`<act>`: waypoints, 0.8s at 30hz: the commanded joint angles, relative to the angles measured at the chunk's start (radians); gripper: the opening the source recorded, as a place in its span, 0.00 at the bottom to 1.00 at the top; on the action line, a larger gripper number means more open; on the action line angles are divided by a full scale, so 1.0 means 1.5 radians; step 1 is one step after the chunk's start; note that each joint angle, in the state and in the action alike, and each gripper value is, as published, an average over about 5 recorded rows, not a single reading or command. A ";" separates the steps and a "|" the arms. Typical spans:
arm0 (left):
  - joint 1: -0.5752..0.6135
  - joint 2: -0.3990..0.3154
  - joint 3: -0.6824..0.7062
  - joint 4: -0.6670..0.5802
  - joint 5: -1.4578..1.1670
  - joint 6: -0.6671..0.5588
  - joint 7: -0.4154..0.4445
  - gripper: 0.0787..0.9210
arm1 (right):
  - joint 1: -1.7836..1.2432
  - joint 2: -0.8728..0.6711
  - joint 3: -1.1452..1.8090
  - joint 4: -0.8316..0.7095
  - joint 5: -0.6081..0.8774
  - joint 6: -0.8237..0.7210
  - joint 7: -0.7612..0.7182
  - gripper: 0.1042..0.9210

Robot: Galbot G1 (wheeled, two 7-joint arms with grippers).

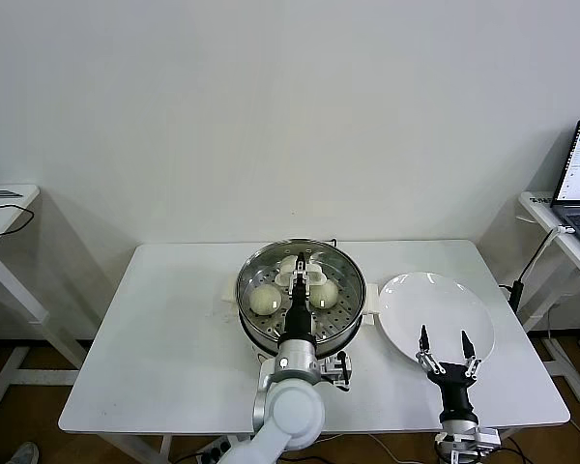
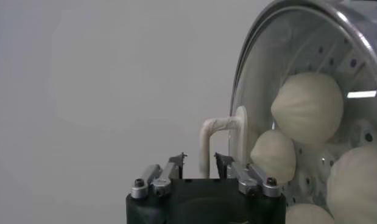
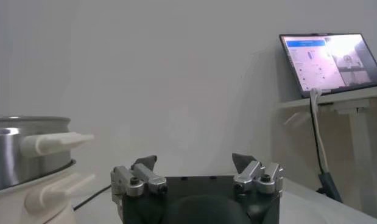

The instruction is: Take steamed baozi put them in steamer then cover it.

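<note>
Left gripper (image 2: 200, 164): closest to the head camera, over the middle of the steamer; jaws stood apart on either side of the lid handle (image 2: 225, 141), gripped nothing.
Right gripper (image 1: 444, 351): hovered above the near edge of the white plate (image 1: 435, 300), jaws wide apart, idle and holding nothing.
Steamed baozi (image 1: 264, 301): lay inside the pot on the perforated tray, seen through the glass; four counted in the left wrist view.
Steamer (image 1: 300, 290): stood in the centre of the white table (image 1: 164, 329), just left of the plate.
Cover (image 2: 279, 49): sat on the rim of the pot, apparently flat.
Plate: bare, no bun left on it.
Progress: buns loaded and lid placed, so judged almost finished.
Left to do: only to lift the left arm away without catching the handle.
</note>
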 commanded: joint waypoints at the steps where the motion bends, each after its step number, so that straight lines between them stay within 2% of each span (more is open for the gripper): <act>1: 0.069 0.080 0.004 -0.148 -0.030 0.003 -0.019 0.65 | 0.003 -0.002 -0.002 -0.010 -0.001 0.002 -0.001 0.88; 7: 0.165 0.129 -0.086 -0.298 -0.153 -0.028 -0.093 0.84 | 0.001 -0.008 -0.003 -0.006 -0.001 -0.001 -0.003 0.88; 11: 0.287 0.163 -0.208 -0.373 -0.370 -0.130 -0.210 0.88 | -0.005 -0.013 -0.002 0.021 0.000 -0.029 -0.003 0.88; 15: 0.363 0.151 -0.362 -0.380 -0.634 -0.257 -0.290 0.88 | -0.020 -0.017 0.001 0.067 -0.004 -0.067 -0.004 0.88; 18: 0.379 0.118 -0.472 -0.336 -0.781 -0.343 -0.276 0.88 | -0.033 -0.019 0.002 0.109 -0.018 -0.092 -0.006 0.88; 20: 0.380 0.098 -0.532 -0.295 -0.857 -0.380 -0.245 0.88 | -0.039 -0.020 0.002 0.134 -0.023 -0.101 -0.008 0.88; 24: 0.382 0.077 -0.589 -0.234 -0.939 -0.414 -0.200 0.88 | -0.046 -0.024 0.006 0.172 -0.022 -0.121 -0.007 0.88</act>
